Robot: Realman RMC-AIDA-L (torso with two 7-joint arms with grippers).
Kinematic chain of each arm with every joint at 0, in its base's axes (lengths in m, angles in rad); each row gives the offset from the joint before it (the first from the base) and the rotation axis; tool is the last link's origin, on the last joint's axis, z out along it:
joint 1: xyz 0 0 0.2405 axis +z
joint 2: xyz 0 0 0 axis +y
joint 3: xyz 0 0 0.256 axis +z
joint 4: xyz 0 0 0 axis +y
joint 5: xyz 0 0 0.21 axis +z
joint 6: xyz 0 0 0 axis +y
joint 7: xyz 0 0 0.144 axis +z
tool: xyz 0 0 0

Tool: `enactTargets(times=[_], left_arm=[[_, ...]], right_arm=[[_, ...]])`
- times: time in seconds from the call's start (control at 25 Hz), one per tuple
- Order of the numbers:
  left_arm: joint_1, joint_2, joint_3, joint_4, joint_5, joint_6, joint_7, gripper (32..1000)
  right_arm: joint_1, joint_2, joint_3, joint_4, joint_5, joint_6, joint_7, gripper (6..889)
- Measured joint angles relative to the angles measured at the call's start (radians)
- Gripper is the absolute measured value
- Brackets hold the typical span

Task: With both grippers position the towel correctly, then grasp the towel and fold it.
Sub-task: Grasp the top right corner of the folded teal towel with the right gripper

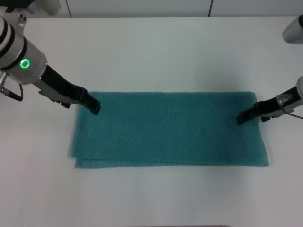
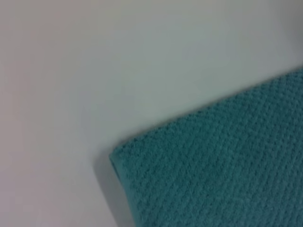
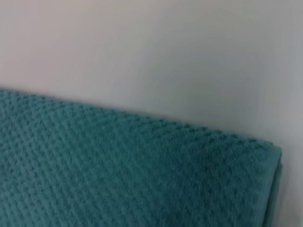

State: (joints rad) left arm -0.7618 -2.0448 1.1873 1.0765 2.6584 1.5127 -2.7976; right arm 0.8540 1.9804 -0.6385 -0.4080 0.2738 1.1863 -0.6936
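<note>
Towel (image 1: 168,128) is lying flat mid-bench (image 1: 151,52), long side running left-right, already doubled by the look of it: a lower layer is peeking out along the near edge at the near-left corner, and the wrist views are showing a stacked edge at the far corners. Left gripper (image 1: 94,108) is sitting over the far-left corner of the towel, right gripper (image 1: 240,117) over the right short edge near the far-right corner. Both tips are reading as single dark points in the head view, so I can't tell how open the jaws are. Neither is pinching cloth, but I can't tell if either is resting on or hovering over it. Wrist views aren't showing any fingers, only towel corner and bare bench. My read: we're sitting between positioning and grasp, with the towel square enough and the tips staged at the two far corners. Next move is needing a firm pinch through both layers at each corner, then a matched lift and carry toward the near edge, or one end across to the other; uneven timing risks skewing the fold. Room is fine: bare bench is showing on all sides of the towel, most of it at the far side, less along the near edge.
</note>
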Motion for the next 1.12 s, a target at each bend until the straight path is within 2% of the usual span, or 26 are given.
enactTargets(times=[0.2, 0.84, 1.12], left_arm=[[-0.005, 0.0000, 0.000, -0.014, -0.003, -0.004, 0.004, 898], [-0.005, 0.0000, 0.000, -0.013, -0.006, -0.006, 0.004, 899], [-0.005, 0.0000, 0.000, -0.013, -0.006, -0.006, 0.004, 899]], right_arm=[[0.005, 0.011, -0.011, 0.010, 0.000, -0.016, 0.001, 857], [0.010, 0.014, -0.031, 0.038, 0.001, -0.048, 0.002, 854], [0.011, 0.023, -0.032, 0.038, 0.002, -0.050, -0.002, 853]])
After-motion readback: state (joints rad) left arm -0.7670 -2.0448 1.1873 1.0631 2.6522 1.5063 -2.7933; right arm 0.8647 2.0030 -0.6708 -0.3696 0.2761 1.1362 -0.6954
